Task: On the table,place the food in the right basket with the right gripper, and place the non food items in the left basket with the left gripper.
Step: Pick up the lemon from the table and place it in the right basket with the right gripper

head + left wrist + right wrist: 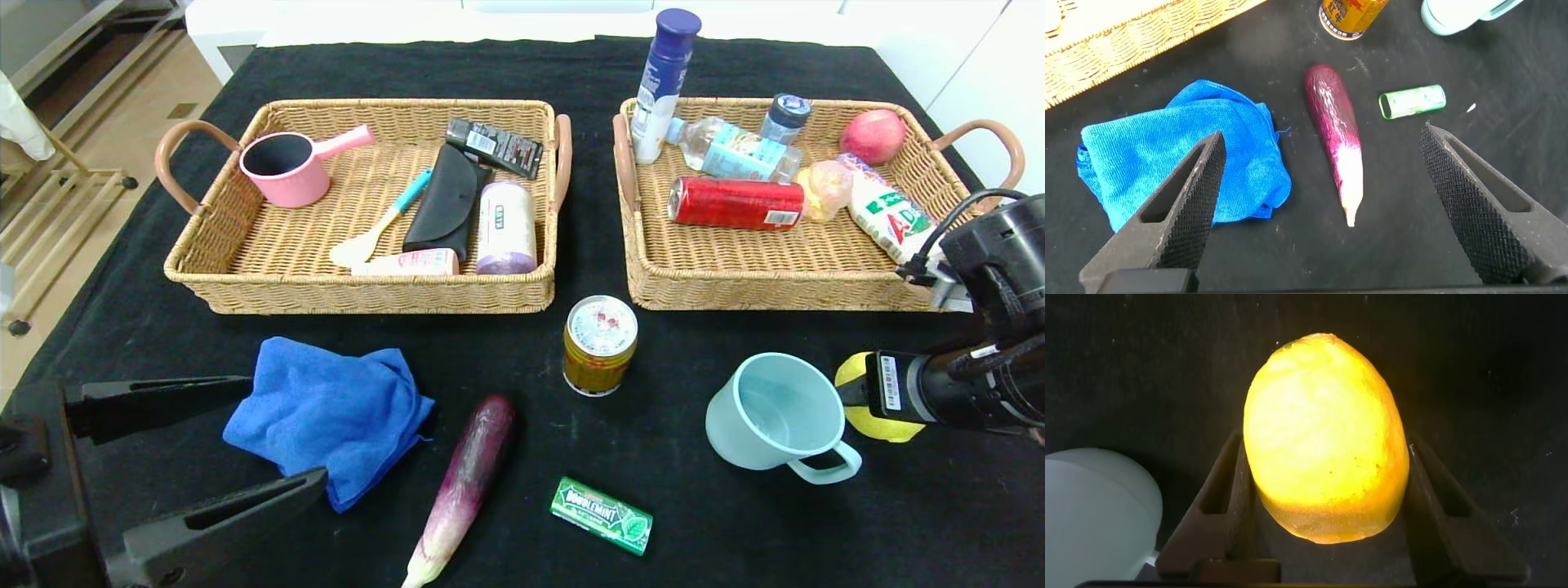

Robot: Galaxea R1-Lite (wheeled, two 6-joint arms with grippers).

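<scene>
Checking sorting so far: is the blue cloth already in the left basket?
No, the blue cloth lies on the table in front of the left basket.

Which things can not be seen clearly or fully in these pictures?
- Lemon: head view, mostly hidden behind the right gripper, whose jaws are closed on it; whether it is lifted off the table cannot be told.
- Purple eggplant: head view, pale tip cut off by the bottom edge.
- Mug: right wrist view, cut off by the edge.
- Yellow can: left wrist view, top cut off.
- Small print on the black packet: too small to read.
</scene>
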